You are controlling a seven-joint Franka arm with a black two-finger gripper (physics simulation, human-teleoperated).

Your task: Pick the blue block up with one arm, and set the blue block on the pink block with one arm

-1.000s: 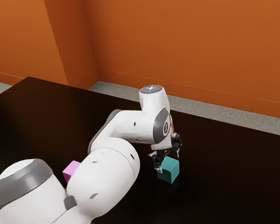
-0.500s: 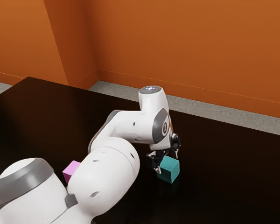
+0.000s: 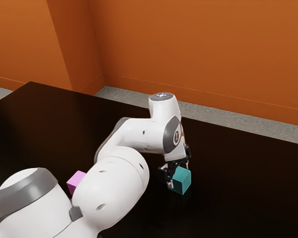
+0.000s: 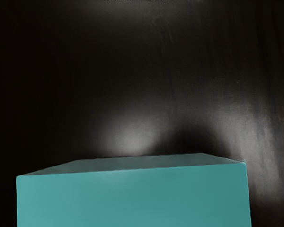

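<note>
The blue block (image 3: 180, 180) is a teal cube resting on the black table (image 3: 248, 188). My gripper (image 3: 176, 168) has come down over it, with one black finger at the side toward the exterior view's left and the other behind its far top edge. The fingers stand apart on either side of the cube and press against it, so the gripper is closed on it. In the wrist view the blue block (image 4: 132, 194) looms large right under my hand. The pink block (image 3: 76, 181) lies far off toward the exterior view's left, partly hidden behind my arm's base.
My own white arm (image 3: 119, 183) bulks between the two blocks. Orange walls (image 3: 198, 49) and a grey floor strip (image 3: 228, 116) lie beyond the table's far edge.
My hand has sunk lower, so the fingers now reach down beside the blue block. The block itself has stayed where it was.
</note>
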